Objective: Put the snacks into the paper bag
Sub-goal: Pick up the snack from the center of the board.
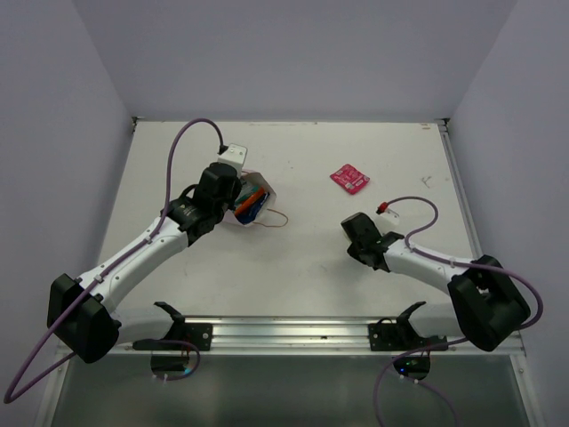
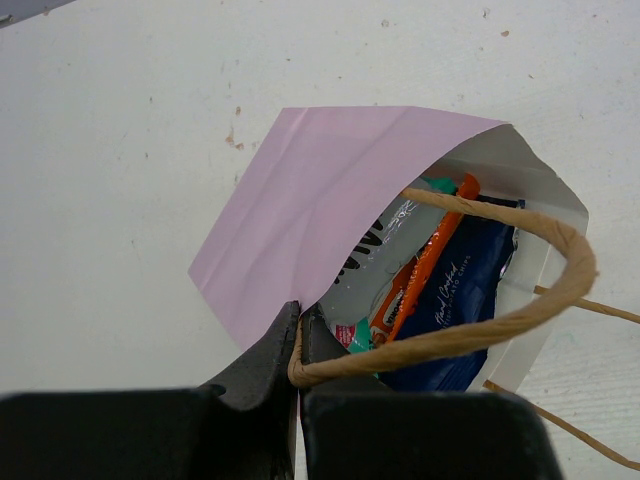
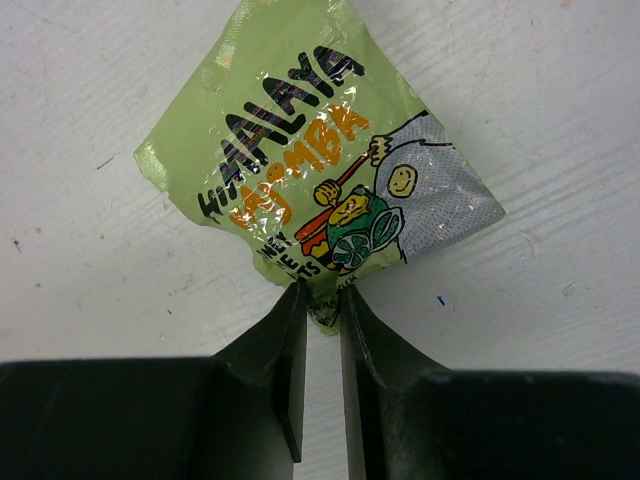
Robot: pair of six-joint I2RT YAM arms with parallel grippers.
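Left gripper [image 2: 298, 322]: jaws pinched nearly together on the near rim of the paper bag [image 2: 310, 200], where one tan string handle [image 2: 480, 330] meets the edge.
Paper bag: stands upright on the left half of the table [image 1: 311, 258], its mouth opened toward the wrist camera.
Inside the bag: orange packet [image 2: 425, 270] edge-on between the silver-grey packet [image 2: 370, 260] on its left and the dark blue packet [image 2: 465, 300] on its right; a sliver of the teal-green packet [image 2: 440, 185] shows at the far end.
Right gripper [image 3: 322, 305]: narrow, clamped on the near corner of the yellow-green packet [image 3: 310, 170], which looks to lie flat on the table, though contact is hard to judge.
Pink-red packet [image 1: 349, 177]: alone on the table, far of the right gripper and right of the bag, well apart from both.
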